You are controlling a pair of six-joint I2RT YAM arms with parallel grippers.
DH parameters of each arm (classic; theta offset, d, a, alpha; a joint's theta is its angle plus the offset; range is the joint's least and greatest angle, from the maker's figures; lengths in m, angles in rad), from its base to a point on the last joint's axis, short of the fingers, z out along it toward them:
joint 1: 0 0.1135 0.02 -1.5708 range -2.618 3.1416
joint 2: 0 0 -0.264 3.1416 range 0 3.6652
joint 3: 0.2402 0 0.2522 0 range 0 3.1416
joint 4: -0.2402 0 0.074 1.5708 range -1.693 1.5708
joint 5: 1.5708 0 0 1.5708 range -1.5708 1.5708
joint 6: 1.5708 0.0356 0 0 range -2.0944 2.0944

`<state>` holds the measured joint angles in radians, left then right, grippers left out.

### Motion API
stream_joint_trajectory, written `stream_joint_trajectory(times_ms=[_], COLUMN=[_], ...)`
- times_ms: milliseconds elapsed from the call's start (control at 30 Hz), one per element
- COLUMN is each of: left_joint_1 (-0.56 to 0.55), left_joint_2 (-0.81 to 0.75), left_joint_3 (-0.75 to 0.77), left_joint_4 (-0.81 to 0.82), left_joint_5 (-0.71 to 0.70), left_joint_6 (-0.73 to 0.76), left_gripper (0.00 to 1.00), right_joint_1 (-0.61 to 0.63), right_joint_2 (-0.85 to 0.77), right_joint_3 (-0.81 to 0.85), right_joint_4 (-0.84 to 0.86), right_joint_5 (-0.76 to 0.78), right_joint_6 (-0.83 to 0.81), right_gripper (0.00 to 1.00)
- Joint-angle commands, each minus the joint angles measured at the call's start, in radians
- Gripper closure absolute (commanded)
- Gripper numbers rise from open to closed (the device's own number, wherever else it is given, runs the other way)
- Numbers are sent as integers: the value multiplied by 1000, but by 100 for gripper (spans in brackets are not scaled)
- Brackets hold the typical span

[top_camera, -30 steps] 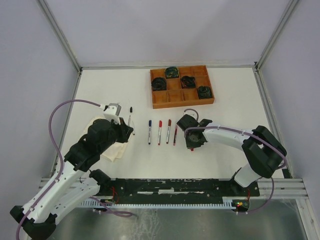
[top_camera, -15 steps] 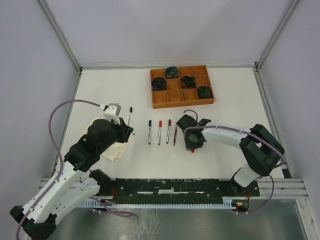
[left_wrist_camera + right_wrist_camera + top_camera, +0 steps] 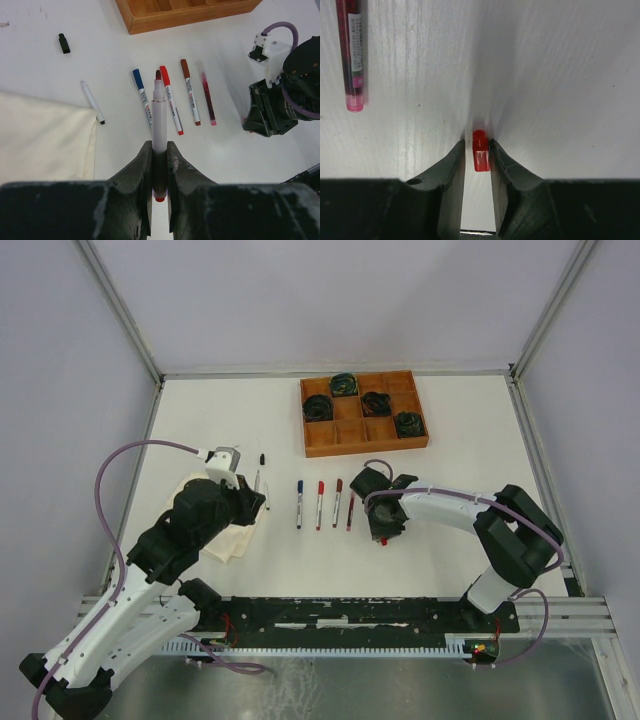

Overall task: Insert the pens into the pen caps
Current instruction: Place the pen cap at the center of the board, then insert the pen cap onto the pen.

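Across the middle of the table [image 3: 200, 420], a pen in one gripper and a cap between the other's fingers.

The left gripper [image 3: 159, 147] is clamped on the lower barrel of a white pen [image 3: 159, 112], its bare tip pointing toward the far edge, probably so that a cap can be pushed on. The right gripper [image 3: 477, 145] stands with a finger on either side of a red cap [image 3: 480, 156] lying on the table. I cannot tell whether it pinches the cap yet. The cap's red matches the plug at the held pen's tail, so it is likely the mate. Between the arms lies a row of four pens [image 3: 171, 102]. A black-tipped pen [image 3: 91, 100] lies beside the cream cloth [image 3: 45, 135] toward the left edge, with a black cap [image 3: 64, 43] beyond it. The wooden tray [image 3: 365, 448] sits toward the far edge.
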<state>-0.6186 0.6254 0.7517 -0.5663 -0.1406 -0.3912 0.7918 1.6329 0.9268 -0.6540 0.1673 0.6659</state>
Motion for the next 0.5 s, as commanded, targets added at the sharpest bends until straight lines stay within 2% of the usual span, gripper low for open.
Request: stream_joint_trajectory(times_ms=[0,133,233,467], left_joint_1=[0,0,1,0], left_joint_2=[-5,-1,-1,-41], left_joint_3=[5,5,5,6], left_joint_4=[46,46,45,39], left_joint_5=[-10,-8,-10,-50], left_joint_6=[-9,-10,-8,-13], left_gripper=[97,97,97,97], right_joint_1=[4,8,20,77], right_joint_2=[8,-3,-15,-37], right_joint_3=[4,5,30,118], right_joint_4=[-43,-36,-40,-63], right_joint_5=[9,-4,-18,-108], right_joint_6=[-11,-45,-147,-444], right_gripper=[69,77,82,82])
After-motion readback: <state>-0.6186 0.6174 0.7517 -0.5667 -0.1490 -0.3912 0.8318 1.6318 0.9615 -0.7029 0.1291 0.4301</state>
